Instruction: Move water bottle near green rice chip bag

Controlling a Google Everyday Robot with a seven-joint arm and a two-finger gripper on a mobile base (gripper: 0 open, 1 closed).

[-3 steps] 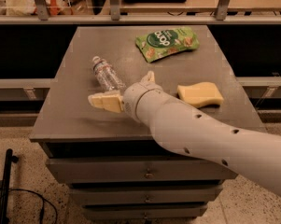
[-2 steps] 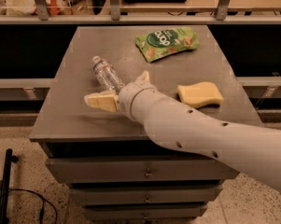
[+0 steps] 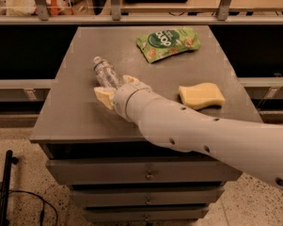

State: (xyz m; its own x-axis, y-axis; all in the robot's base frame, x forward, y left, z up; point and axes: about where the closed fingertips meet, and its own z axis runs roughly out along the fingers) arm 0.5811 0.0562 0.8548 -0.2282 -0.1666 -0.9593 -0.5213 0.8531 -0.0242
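The water bottle [image 3: 104,72] lies on its side at the left middle of the grey table [image 3: 75,117], white cap pointing to the far left. My gripper [image 3: 116,88] is at the bottle's lower end, open, with one cream finger [image 3: 103,97] on its left and the other on its right. The bottle's base sits between them. The green rice chip bag [image 3: 168,42] lies flat at the far middle of the table, well apart from the bottle. My white arm reaches in from the lower right.
A yellow wavy sponge [image 3: 201,95] lies on the right side of the table, just beyond my forearm. Drawers sit under the tabletop. A shelf rail with metal posts runs behind the table. A black cable lies on the floor at the lower left.
My gripper has moved forward to the bottle's lower end, so its fingers now straddle the base. The bottle, bag and sponge have not moved.
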